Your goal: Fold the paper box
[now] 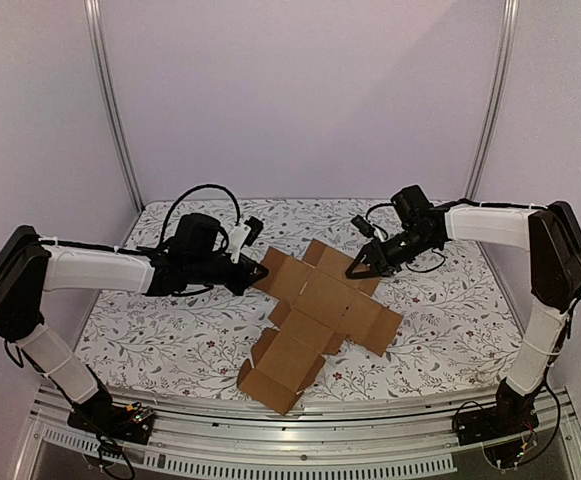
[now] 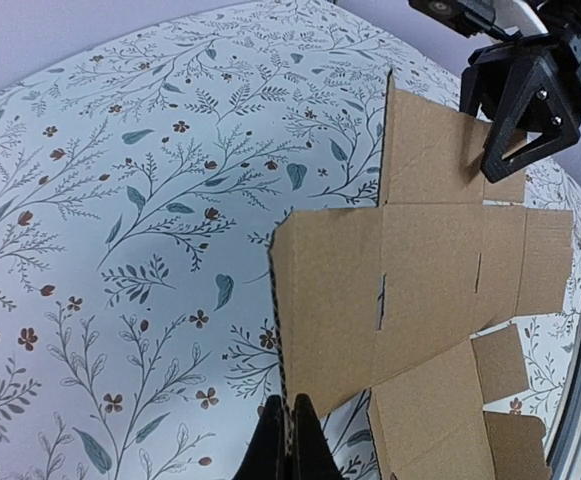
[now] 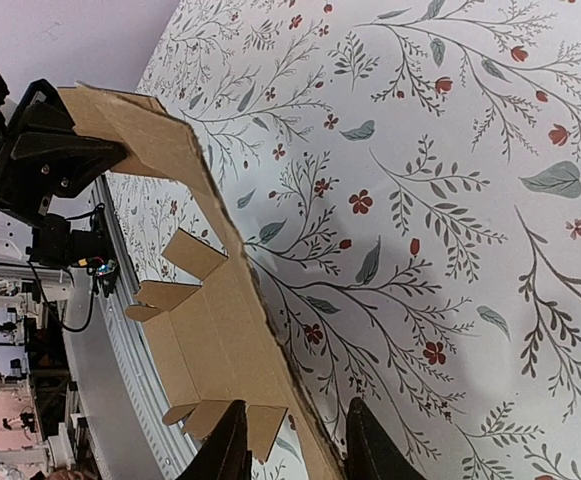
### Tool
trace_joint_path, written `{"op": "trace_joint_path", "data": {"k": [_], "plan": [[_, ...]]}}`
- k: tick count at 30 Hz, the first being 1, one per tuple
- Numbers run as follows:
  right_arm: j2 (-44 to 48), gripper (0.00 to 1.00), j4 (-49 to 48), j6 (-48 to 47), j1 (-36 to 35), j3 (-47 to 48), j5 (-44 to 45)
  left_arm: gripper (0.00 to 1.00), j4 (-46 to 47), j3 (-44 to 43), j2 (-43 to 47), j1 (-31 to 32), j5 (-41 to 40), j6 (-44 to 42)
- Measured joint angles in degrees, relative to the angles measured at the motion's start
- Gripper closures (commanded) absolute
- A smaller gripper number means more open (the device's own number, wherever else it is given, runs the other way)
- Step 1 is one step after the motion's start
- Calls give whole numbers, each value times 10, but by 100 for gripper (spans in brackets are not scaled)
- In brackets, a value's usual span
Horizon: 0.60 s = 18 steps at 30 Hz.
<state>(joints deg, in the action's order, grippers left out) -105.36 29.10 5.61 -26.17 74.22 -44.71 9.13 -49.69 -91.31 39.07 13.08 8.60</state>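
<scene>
The paper box (image 1: 325, 305) is a flat brown die-cut sheet lying in the middle of the floral table, with flaps and tabs spread out. My left gripper (image 1: 260, 270) is shut on the edge of the sheet's left flap. The left wrist view shows that flap (image 2: 430, 290) lifted off the cloth, its corrugated edge pinched between the black fingers (image 2: 305, 445). My right gripper (image 1: 355, 270) is at the sheet's far right edge. In the right wrist view its jaws (image 3: 295, 450) stand apart, astride the raised cardboard edge (image 3: 210, 330), with a gap beside the left finger.
A floral cloth (image 1: 170, 330) covers the table. A metal rail (image 1: 300, 430) runs along the near edge by the arm bases. Upright frame posts (image 1: 115, 110) and pale walls close in the back and sides.
</scene>
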Motion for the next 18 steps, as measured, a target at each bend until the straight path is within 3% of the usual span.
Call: {"op": "trace_joint_path", "data": {"k": [18], "plan": [[20, 74, 25, -31, -5, 0, -2, 100, 23, 9, -4, -1, 30, -9]]}}
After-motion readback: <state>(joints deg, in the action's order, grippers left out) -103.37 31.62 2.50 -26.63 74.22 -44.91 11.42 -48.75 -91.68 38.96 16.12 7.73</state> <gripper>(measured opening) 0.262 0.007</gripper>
